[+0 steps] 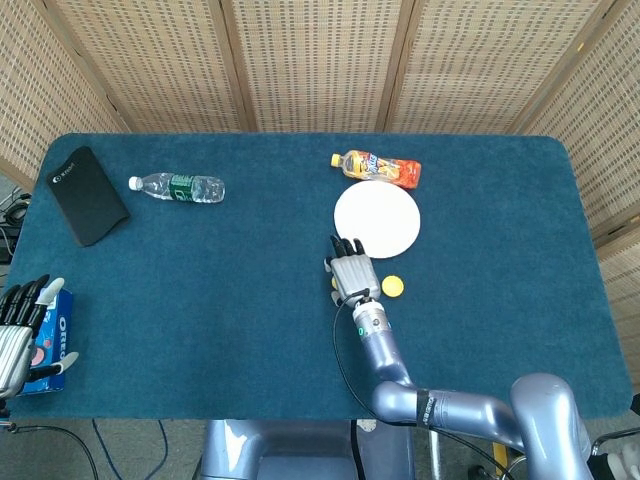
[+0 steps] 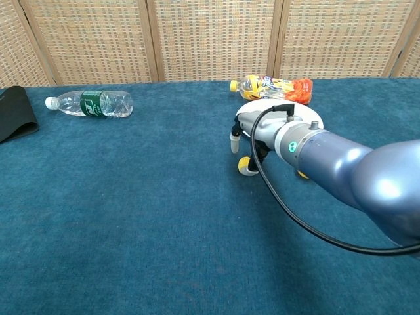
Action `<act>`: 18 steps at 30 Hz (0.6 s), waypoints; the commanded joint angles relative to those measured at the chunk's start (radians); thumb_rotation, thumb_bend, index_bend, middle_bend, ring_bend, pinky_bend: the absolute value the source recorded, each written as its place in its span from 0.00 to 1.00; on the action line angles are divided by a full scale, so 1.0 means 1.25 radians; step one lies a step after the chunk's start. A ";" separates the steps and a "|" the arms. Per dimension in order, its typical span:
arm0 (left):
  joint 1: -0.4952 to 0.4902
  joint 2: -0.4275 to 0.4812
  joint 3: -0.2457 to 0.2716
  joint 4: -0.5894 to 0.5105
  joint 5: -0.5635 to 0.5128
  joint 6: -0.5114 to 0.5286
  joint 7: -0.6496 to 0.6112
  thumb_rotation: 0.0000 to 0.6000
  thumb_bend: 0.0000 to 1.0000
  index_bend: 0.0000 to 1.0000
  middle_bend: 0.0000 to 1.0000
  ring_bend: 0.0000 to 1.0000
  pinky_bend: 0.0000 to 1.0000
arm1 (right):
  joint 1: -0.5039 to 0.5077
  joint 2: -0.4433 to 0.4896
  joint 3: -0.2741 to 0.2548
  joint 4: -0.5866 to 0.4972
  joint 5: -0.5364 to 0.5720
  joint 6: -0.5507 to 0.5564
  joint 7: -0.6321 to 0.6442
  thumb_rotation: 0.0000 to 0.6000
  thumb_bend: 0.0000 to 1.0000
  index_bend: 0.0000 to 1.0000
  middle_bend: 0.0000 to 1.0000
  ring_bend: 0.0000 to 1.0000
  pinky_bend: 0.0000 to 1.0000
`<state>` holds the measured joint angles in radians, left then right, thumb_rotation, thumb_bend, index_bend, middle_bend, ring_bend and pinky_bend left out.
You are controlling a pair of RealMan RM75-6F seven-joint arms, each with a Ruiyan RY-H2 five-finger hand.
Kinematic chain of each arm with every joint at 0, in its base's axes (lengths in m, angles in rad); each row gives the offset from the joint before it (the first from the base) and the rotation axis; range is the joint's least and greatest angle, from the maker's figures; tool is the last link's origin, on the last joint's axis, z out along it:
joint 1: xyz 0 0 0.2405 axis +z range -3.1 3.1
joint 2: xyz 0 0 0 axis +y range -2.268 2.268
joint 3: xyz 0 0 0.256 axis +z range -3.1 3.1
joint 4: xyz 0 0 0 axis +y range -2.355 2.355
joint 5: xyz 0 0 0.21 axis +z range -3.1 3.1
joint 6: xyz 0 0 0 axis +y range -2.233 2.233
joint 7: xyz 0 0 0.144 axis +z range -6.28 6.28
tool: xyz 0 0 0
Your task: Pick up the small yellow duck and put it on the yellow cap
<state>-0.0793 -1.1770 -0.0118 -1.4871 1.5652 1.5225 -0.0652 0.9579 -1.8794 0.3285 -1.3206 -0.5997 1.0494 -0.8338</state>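
The small yellow duck (image 2: 244, 165) is low over the blue cloth, just left of the white plate's near edge. My right hand (image 2: 257, 139) reaches down over it and its fingertips (image 2: 249, 171) curl around the duck. From above the hand (image 1: 348, 271) covers most of the duck (image 1: 335, 283). The yellow cap (image 1: 392, 287) lies a short way to the right of the hand; in the chest view the cap (image 2: 302, 174) is mostly hidden behind my forearm. My left hand (image 1: 20, 322) hangs at the table's near left corner, holding the blue Oreo box.
A white plate (image 1: 377, 219) lies just beyond the right hand, with an orange drink bottle (image 1: 378, 168) behind it. A clear water bottle (image 1: 177, 187) and a black pouch (image 1: 88, 195) sit far left. A blue Oreo box (image 1: 52, 345) is in the left hand.
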 commanded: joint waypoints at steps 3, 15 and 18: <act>0.001 0.002 0.000 -0.002 0.000 0.002 0.001 1.00 0.12 0.00 0.00 0.00 0.00 | -0.001 0.004 -0.004 0.006 0.009 -0.005 0.004 1.00 0.30 0.36 0.00 0.00 0.00; 0.005 0.007 0.000 -0.006 0.001 0.010 0.004 1.00 0.12 0.00 0.00 0.00 0.00 | 0.002 0.001 -0.020 0.038 0.026 -0.027 0.011 1.00 0.29 0.39 0.00 0.00 0.00; 0.006 0.007 -0.001 -0.007 0.002 0.013 0.005 1.00 0.12 0.00 0.00 0.00 0.00 | 0.005 -0.003 -0.020 0.046 0.027 -0.032 0.014 1.00 0.30 0.41 0.00 0.00 0.00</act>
<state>-0.0720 -1.1682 -0.0131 -1.4953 1.5673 1.5385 -0.0596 0.9639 -1.8821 0.3037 -1.2635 -0.5664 1.0097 -0.8175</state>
